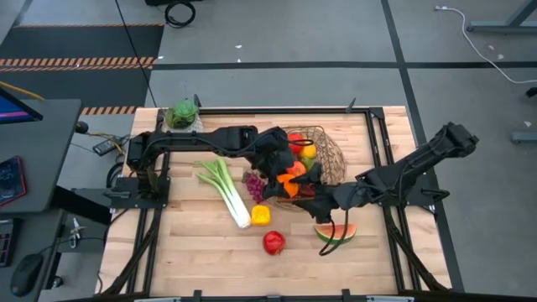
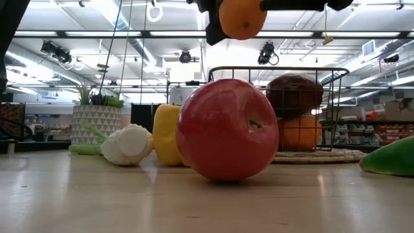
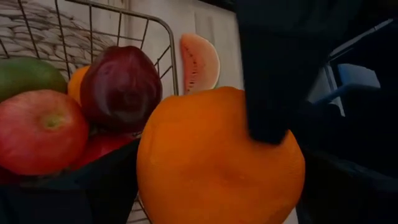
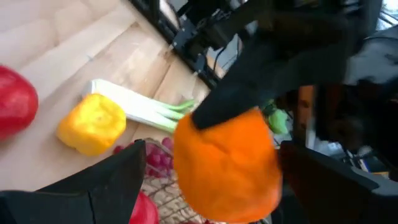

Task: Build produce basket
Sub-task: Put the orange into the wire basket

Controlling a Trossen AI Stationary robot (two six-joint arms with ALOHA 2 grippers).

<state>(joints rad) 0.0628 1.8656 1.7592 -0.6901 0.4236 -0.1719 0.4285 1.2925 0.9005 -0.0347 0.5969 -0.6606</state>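
gripped wide in the left gripper (image 3: pixel 205 149), orange (image 3: pixel 217 158) hanging just above the basket (image 1: pixel 331 151) rim, with right gripper (image 4: pixel 205 180) open close alongside.

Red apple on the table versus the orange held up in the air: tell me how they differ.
The red apple rests on the wooden table, untouched; the orange hangs above it, gripped by the left claw. The red apple is glossy red with a stem dimple; the orange is plain orange. The red apple lies outside the basket, as does the orange, raised beside it. Both are round.
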